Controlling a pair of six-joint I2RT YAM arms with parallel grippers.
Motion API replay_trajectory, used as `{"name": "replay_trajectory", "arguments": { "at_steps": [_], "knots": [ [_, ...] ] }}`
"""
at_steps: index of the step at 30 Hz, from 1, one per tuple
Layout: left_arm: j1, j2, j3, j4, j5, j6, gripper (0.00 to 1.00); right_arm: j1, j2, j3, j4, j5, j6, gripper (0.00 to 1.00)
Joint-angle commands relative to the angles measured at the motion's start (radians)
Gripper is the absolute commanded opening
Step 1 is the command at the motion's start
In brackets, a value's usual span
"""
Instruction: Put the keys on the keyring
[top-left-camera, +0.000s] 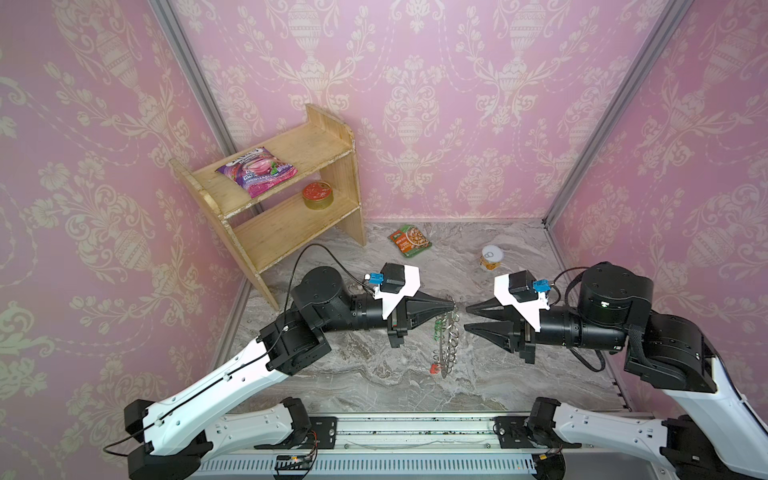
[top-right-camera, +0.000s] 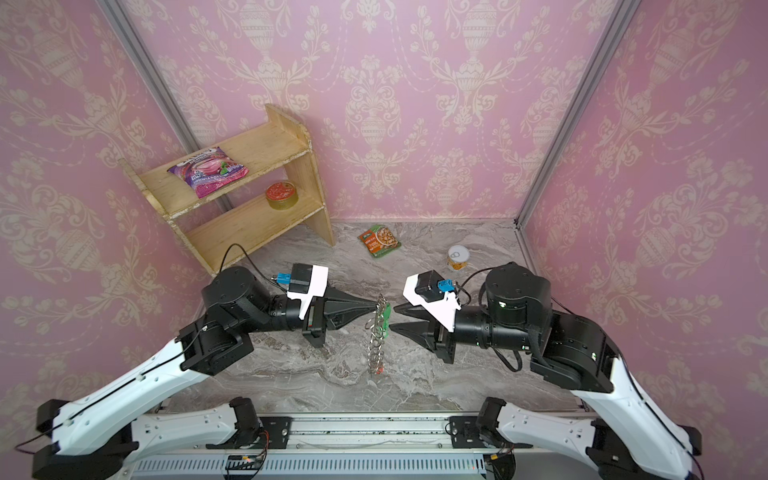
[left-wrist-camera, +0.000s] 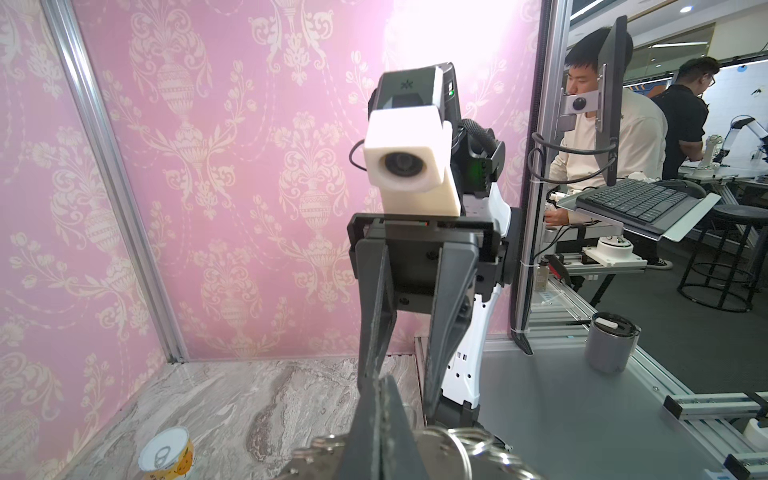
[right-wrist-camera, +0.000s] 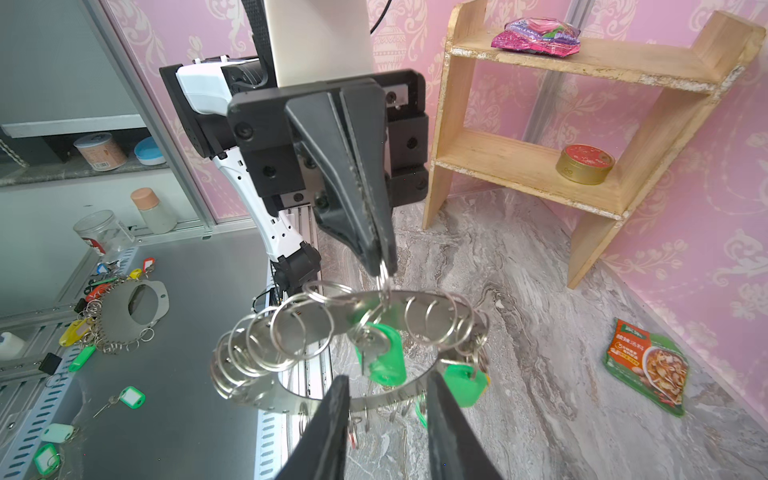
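left gripper (top-left-camera: 451, 306) clenched on top of the keyring (top-left-camera: 448, 338) — ring hangs edge-on, long axis straight down. right gripper (top-left-camera: 465, 318) released, empty, just right of the upper rim — hung green key (right-wrist-camera: 384, 357) faces it.

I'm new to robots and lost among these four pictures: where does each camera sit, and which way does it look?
Both top views: overhead behind the robot, looking down at the table; left arm and right arm show, left gripper shut on the keyring, right gripper open.
Left wrist: on the left arm, looking along its own shut fingers at the right gripper.
Right wrist: on the right arm, looking past its own open fingers at the left gripper.
Shared: wrist views face each other, keyring between.
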Motion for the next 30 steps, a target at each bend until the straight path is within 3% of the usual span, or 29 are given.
{"name": "replay_trajectory", "arguments": {
  "at_steps": [1, 20, 27, 30],
  "knots": [
    [0.003, -0.002, 0.004, 0.095, 0.022, -0.027, 0.00, -0.006, -0.006, -0.017, 0.064, -0.034, 0.037, 0.33],
    [0.004, 0.004, 0.001, 0.139, 0.027, -0.041, 0.00, -0.006, 0.015, -0.025, 0.118, -0.072, 0.036, 0.30],
    [0.003, 0.006, -0.003, 0.145, 0.027, -0.039, 0.00, -0.006, 0.021, -0.023, 0.128, -0.102, 0.046, 0.34],
    [0.003, 0.006, -0.003, 0.147, 0.026, -0.041, 0.00, -0.006, 0.022, -0.023, 0.135, -0.103, 0.047, 0.31]
  ]
}}
